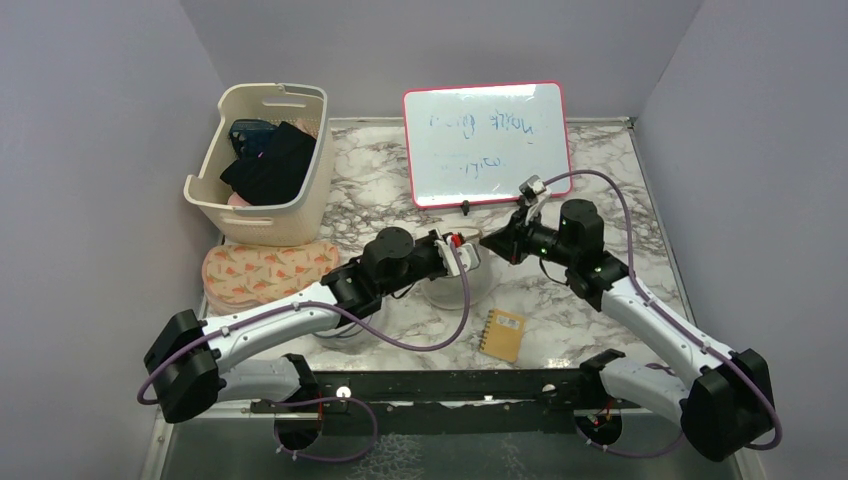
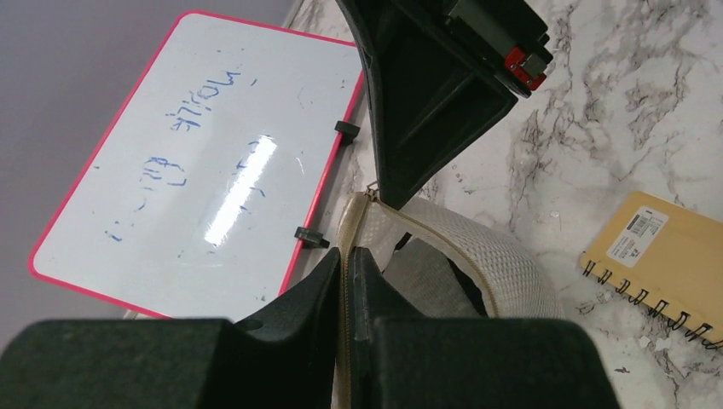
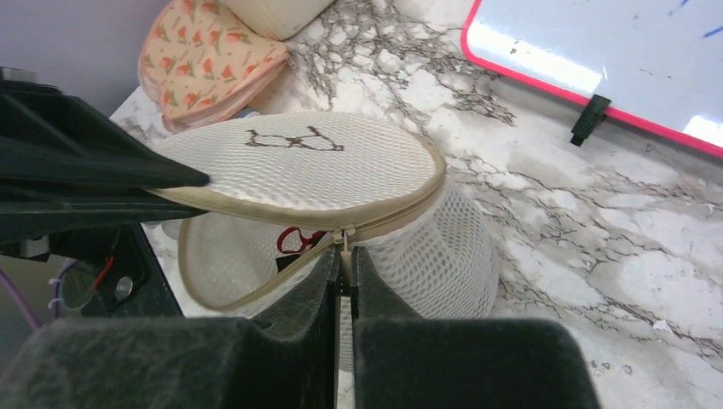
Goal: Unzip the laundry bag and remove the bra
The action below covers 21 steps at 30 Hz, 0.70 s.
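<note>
**Top external.** Item: round drum-shaped laundry bag of white mesh with tan zip tape [image 1: 478, 287]. It sits mid-table and is mostly covered by the arms. The left gripper [image 1: 466, 247] and right gripper [image 1: 487, 240] meet over its top. Also present: a cream slotted plastic basket of dark clothes [image 1: 262, 222], a pink-framed whiteboard [image 1: 487, 143], a tan spiral notebook [image 1: 502, 333] and a floral fabric pad [image 1: 265, 272].

**Left wrist.** The left gripper's jaws are narrowed right down onto the tan tape at the bag's rim. Grey fabric shows in the gap; you cannot tell whether it is the bra.

**Right wrist.** The right gripper is pinched tight on the small zip pull [image 3: 344, 237]. The zip is partly open. The flat mesh lid with its dark bra outline faces upward and tilts, raised on the side the left gripper holds. Something red [image 3: 294, 239] shows inside.

**Handling, as judged.** The bag looks light, soft and collapsible, and the mesh is likely to sag or snag. Take hold by the tape and the pull, not the mesh.

**Orientation.** The drum's axis is roughly upright, and being round it has no long axis. The zip runs round the rim, so expect the pull to follow a curve.
</note>
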Each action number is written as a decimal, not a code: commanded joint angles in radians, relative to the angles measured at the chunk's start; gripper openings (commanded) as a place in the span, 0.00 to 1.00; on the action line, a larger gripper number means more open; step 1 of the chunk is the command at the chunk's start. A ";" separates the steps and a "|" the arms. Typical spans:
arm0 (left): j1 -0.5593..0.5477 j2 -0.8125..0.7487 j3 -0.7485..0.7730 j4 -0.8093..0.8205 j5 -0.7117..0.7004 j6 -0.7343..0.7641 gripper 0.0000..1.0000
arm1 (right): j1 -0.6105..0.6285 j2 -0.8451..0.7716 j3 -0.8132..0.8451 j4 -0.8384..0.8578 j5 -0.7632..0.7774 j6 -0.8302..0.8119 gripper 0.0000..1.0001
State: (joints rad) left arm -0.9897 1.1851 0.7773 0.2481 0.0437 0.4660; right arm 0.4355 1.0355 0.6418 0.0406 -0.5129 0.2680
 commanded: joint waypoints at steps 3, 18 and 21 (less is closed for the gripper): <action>-0.001 -0.061 -0.016 0.072 -0.012 0.011 0.00 | -0.088 0.038 0.016 0.030 -0.049 0.055 0.01; -0.001 -0.016 0.003 0.052 -0.058 0.016 0.03 | -0.234 0.077 0.113 -0.125 -0.360 -0.037 0.01; -0.001 0.008 0.009 0.048 -0.085 0.020 0.06 | -0.230 0.055 0.121 -0.175 -0.356 -0.064 0.01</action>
State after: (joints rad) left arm -0.9897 1.1603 0.7700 0.2810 0.0166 0.4774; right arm 0.2073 1.1233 0.7273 -0.0422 -0.8143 0.2733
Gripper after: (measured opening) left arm 0.039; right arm 0.019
